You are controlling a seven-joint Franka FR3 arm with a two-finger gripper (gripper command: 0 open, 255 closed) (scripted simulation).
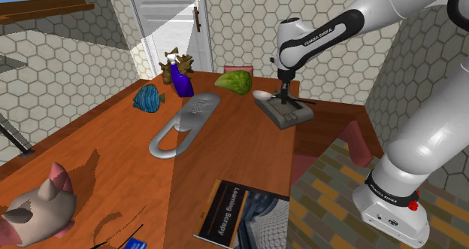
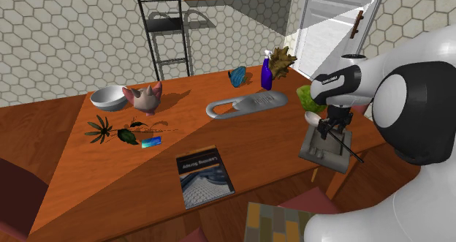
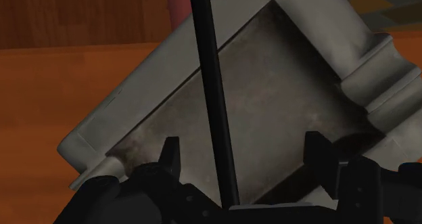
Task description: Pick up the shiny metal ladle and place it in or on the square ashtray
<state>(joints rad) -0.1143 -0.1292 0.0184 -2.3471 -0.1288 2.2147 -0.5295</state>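
The square grey ashtray (image 1: 288, 116) (image 2: 324, 148) (image 3: 270, 101) stands near the table's edge by the arm. The ladle (image 1: 263, 94) (image 2: 313, 118) has a pale bowl that sticks out past the ashtray's rim. Its thin black handle (image 3: 211, 101) lies across the tray. My gripper (image 1: 284, 98) (image 2: 335, 128) (image 3: 243, 155) hangs directly above the ashtray and is open. In the wrist view the handle runs up between the two fingers (image 3: 170, 155), touching neither.
A large grey clip-shaped object (image 1: 184, 123) lies mid-table. Beyond it are a blue fish (image 1: 148, 98), a blue spray bottle (image 1: 180, 78) and a green leafy thing (image 1: 234, 80). A book (image 1: 240, 214) lies near the front edge, with a horned shell (image 1: 37, 210) at the shoulder view's left.
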